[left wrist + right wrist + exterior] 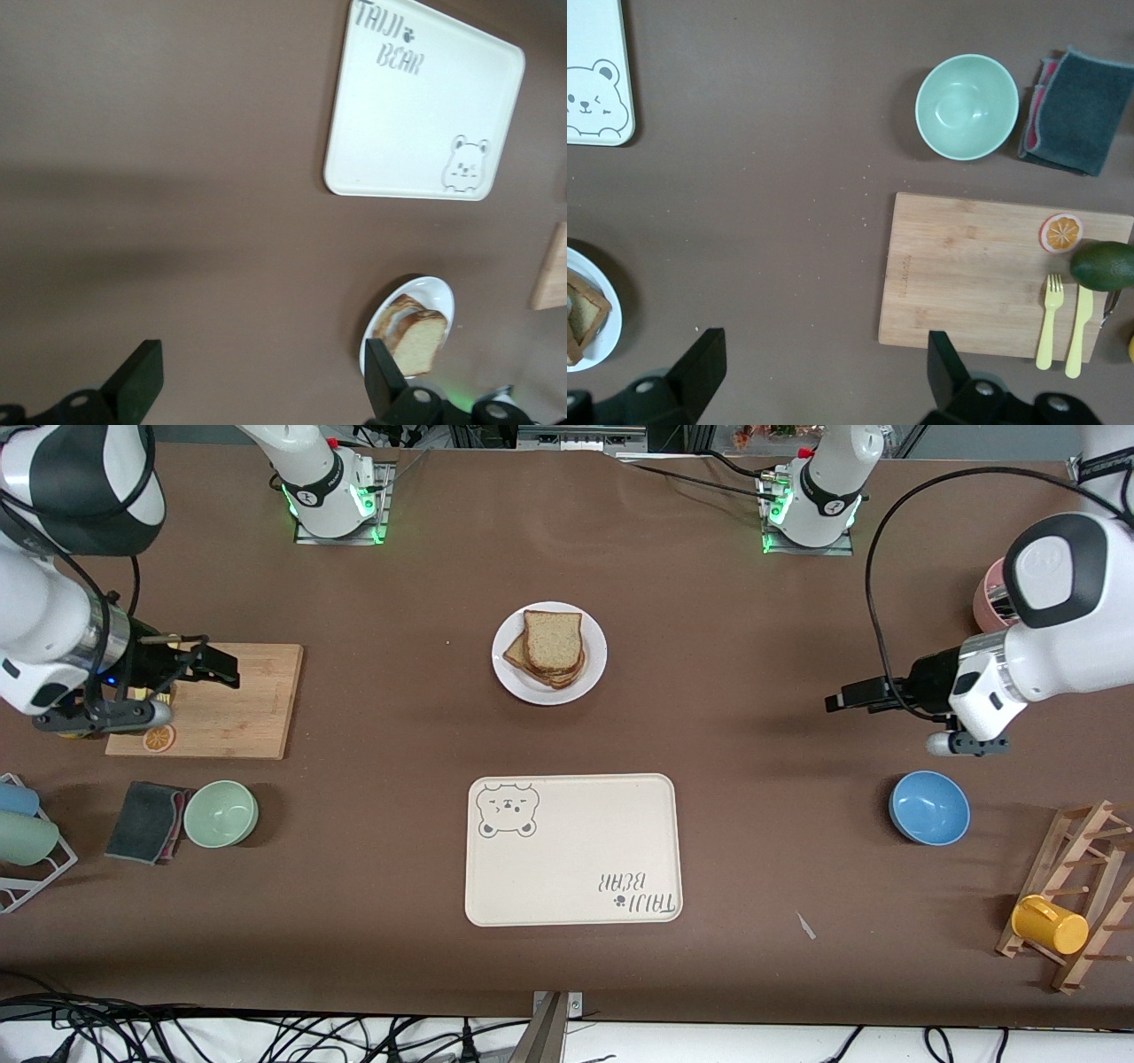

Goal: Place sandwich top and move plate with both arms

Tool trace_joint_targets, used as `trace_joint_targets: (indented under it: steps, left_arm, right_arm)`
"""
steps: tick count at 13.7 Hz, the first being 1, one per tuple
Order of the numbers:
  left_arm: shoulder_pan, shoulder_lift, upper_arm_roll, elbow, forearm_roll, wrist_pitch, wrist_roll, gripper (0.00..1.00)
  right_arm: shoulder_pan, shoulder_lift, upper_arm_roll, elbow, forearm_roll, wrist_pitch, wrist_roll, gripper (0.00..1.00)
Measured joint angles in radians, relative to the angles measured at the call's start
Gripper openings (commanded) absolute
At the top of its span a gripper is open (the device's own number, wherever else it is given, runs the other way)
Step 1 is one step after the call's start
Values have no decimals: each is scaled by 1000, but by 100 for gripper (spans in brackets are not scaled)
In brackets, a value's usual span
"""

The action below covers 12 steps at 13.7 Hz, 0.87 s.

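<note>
The white plate [596,648] sits mid-table, nearer the arm bases than the tray. A stack of brown bread lies on it, and the uppermost slice is the sandwich top [553,640]. My left gripper [834,700] hovers open over bare table toward the left arm's end, with nothing between its fingers. In the left wrist view the plate [440,297] and bread [416,338] show past the open gripper [263,354]. My right gripper [232,670] hangs open and empty over the wooden cutting board [239,708]. The right wrist view catches the plate's edge [609,329] beside the open gripper [824,345].
A cream bear-printed tray [573,850] lies nearer the camera than the plate. A blue bowl [928,807] and a wooden rack with a yellow cup [1050,924] are toward the left arm's end. A green bowl [221,813] and dark cloth [146,821] are toward the right arm's end.
</note>
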Motion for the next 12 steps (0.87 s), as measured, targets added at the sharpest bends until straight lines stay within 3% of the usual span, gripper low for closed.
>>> trace_joint_targets:
  steps: [3, 5, 8, 12]
  left_arm:
    - [-2, 30, -32, -71, -157, 35, 89, 100]
    - [-3, 53, -63, -82, -202, 50, 103, 100]
    - [-5, 85, -105, -99, -264, 83, 132, 100]
    - [-6, 105, -184, -189, -433, 242, 227, 100]
  right_arm:
    - [-34, -92, 14, -31, 0, -37, 0, 100]
    - [-46, -122, 13, -24, 0, -44, 0, 100]
    - [-64, -129, 11, 11, 0, -65, -1, 100]
    - [-70, -126, 12, 26, -1, -95, -1, 100]
